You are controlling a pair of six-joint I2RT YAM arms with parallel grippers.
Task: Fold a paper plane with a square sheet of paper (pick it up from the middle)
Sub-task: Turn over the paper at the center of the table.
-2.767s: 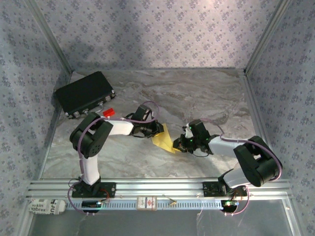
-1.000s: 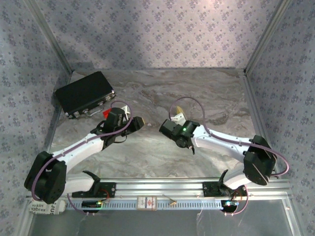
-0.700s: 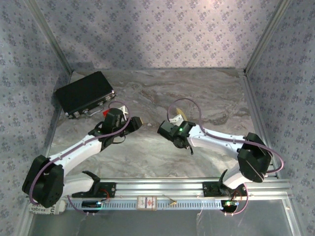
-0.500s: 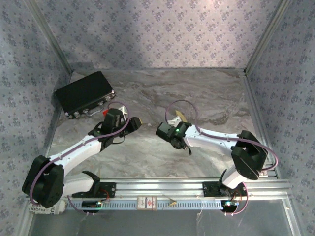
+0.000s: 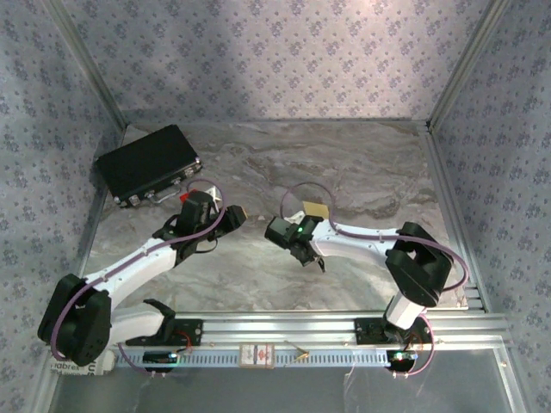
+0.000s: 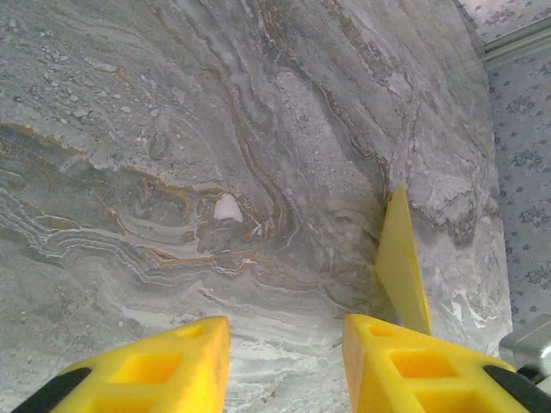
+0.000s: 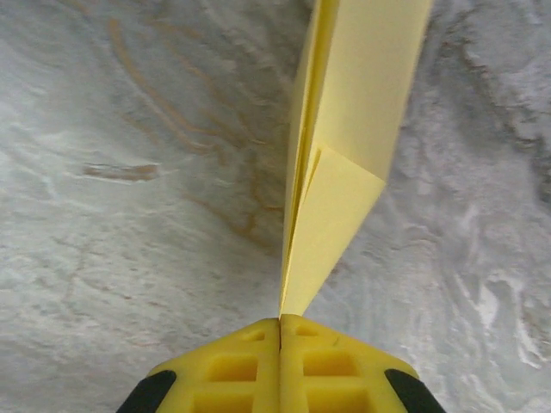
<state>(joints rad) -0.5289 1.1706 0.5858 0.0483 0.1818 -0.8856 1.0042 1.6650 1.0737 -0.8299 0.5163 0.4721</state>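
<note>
Pinched at its tail by the pressed-together right gripper (image 7: pixel 280 325) at bottom centre of right wrist view, running up-frame: paper plane (image 7: pixel 344 146), light, floppy, crease-prone, so best gripped on thick folded spine; left gripper (image 6: pixel 286 340) part-spread, empty; versus a second ago, carried left in top view.

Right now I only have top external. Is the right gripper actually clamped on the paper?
Observer: Yes. The right wrist view shows the right gripper with its jaws shut on the near corner of the folded yellow paper.
Operator: Single layer?
Observer: No. Several layered edges run up one side, with a diagonal folded flap near the grip.
Operator: Left gripper touching it?
Observer: No. The left gripper is open, with nothing between its fingers and the marble table beyond them. The paper sits edge-on off to one side.
</note>
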